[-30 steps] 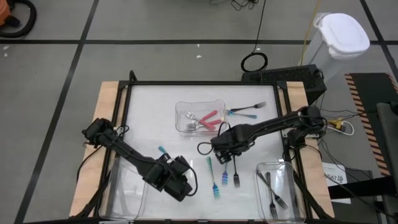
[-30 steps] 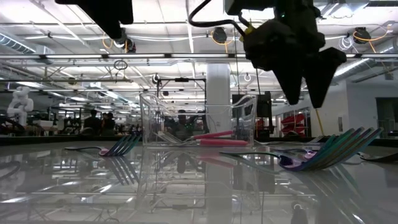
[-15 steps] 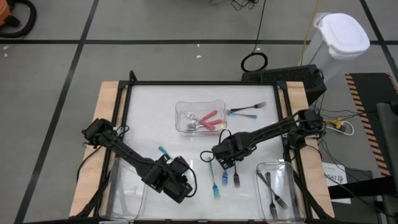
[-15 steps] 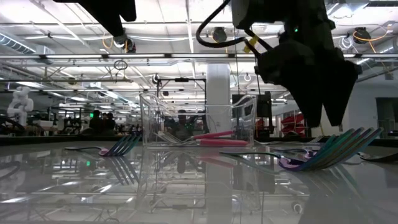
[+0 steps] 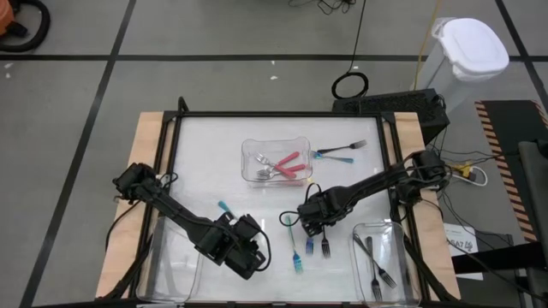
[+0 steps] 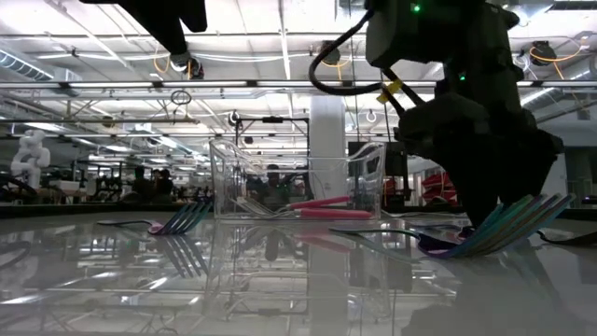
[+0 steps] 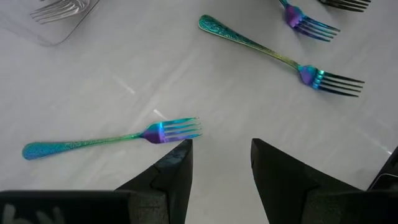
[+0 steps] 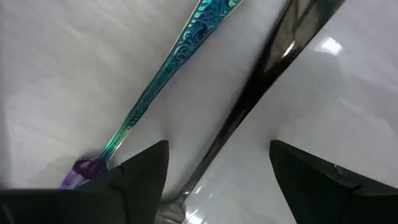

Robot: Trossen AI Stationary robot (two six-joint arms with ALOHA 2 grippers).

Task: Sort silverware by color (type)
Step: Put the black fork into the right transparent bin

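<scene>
The right gripper (image 5: 315, 231) is down low on the white worktop (image 5: 205, 162), right of centre, with its fingers spread wide on either side of a slim dark grey metal fork (image 8: 261, 81) lying flat. It isn't pinching it: the right wrist view shows a gap on both sides of the handle. Just beside that one is a teal-handled fork with a purple neck (image 8: 163, 71), also flat on the worktop.

The left gripper (image 7: 221, 158) hangs over the near-left part of the worktop, holding nothing, fingers partly apart. Just ahead of its fingertips is a teal-handled fork with rainbow tines (image 7: 112, 140), and a bit farther out a longer teal-and-green fork (image 7: 280, 56).

The rest of the silverware:
- a clear rectangular plastic tray (image 5: 275, 160) at the centre, toward the far side, holds pink-handled utensils (image 5: 289, 164) plus some silvery fork tines
- another clear plastic tray at the near right corner (image 5: 385, 261) holds dark grey forks (image 5: 377, 261)
- a teal-handled fork lies loose on the worktop (image 5: 341, 153) just right of the centre tray
</scene>
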